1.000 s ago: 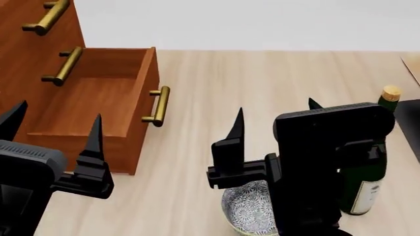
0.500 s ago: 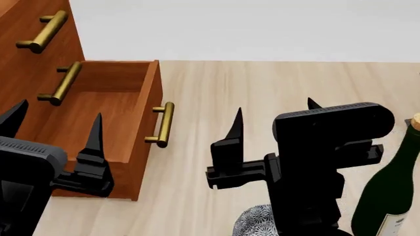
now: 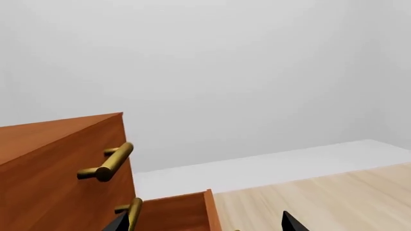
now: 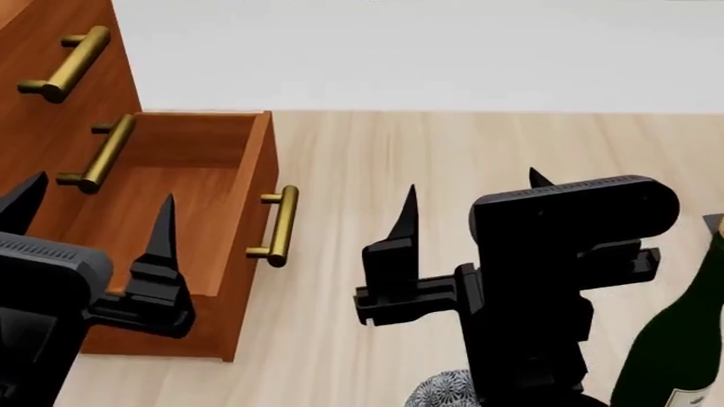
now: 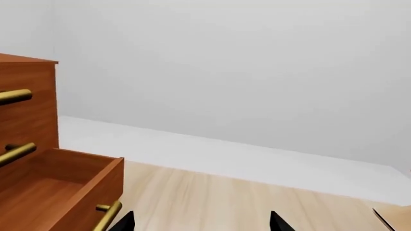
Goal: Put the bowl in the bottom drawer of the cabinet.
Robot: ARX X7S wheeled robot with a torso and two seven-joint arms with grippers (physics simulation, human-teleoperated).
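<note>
Right tool [image 4: 470, 208] agape (empty), above bowl [image 4: 442, 392]

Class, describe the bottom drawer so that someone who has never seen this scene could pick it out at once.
Find the reddish-brown cabinet standing on the pale wooden floor at the left of the head view. It has three brass bar handles, one above another. The bottom drawer is the lowest one and the only one pulled out, its open box showing an empty inside.

Light is bright, even and diffuse, with no clear source. All views are sharp, free of blur, glare or edge distortion. Shadows are faint; only the drawer [image 4: 169, 212] interior shades slightly darker.
</note>
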